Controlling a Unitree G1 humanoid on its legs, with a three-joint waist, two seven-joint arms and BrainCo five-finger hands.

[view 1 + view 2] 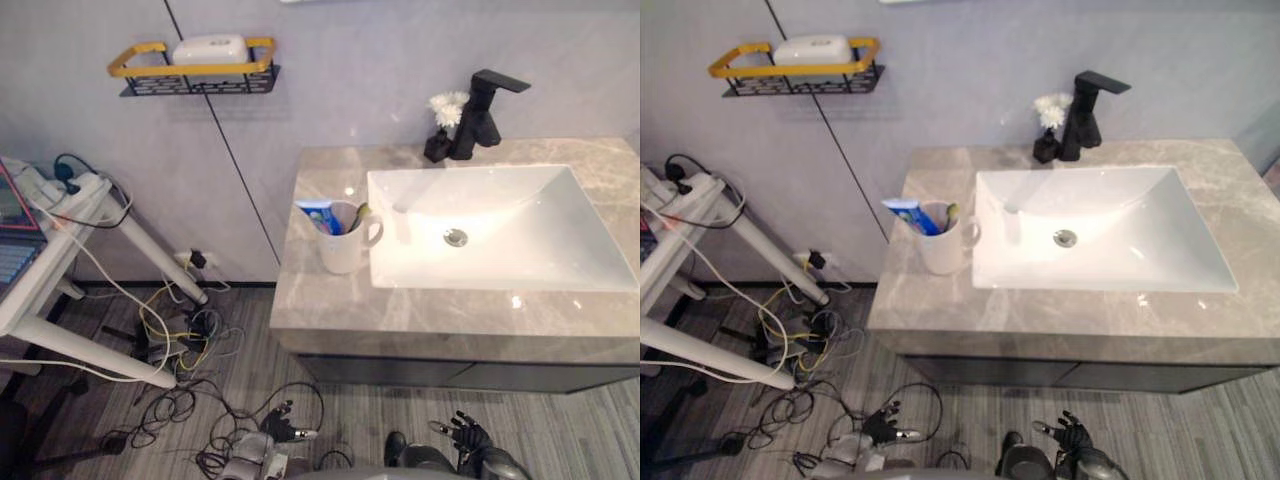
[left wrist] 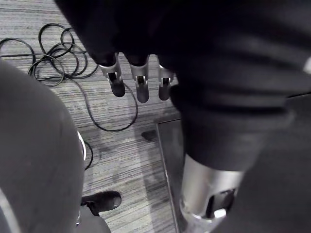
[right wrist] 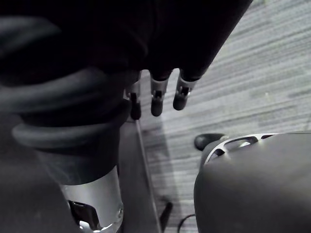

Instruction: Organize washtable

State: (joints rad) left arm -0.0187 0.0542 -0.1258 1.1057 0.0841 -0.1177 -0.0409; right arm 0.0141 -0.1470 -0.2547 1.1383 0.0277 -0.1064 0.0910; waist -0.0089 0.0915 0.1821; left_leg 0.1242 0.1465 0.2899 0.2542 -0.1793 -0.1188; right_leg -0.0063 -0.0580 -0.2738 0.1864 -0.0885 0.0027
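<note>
Fingers (image 2: 142, 90) of my left hand (image 1: 283, 424) and right hand (image 1: 468, 433) hang loose and empty, low by the floor (image 1: 255, 345). White cup (image 1: 343, 250) stands on the table (image 1: 400, 315) beside the sink (image 1: 520, 255), well away from them.

Washtable top (image 1: 330, 300) grey-beige, marble-veined; basin (image 1: 540, 250) white, faucet (image 1: 480, 115) behind the basin black. Mug (image 1: 343, 250) left of the basin white, toothpaste tube (image 1: 320, 215) in it blue. Wall shelf (image 1: 195, 75) black lattice, yellow rail.
</note>
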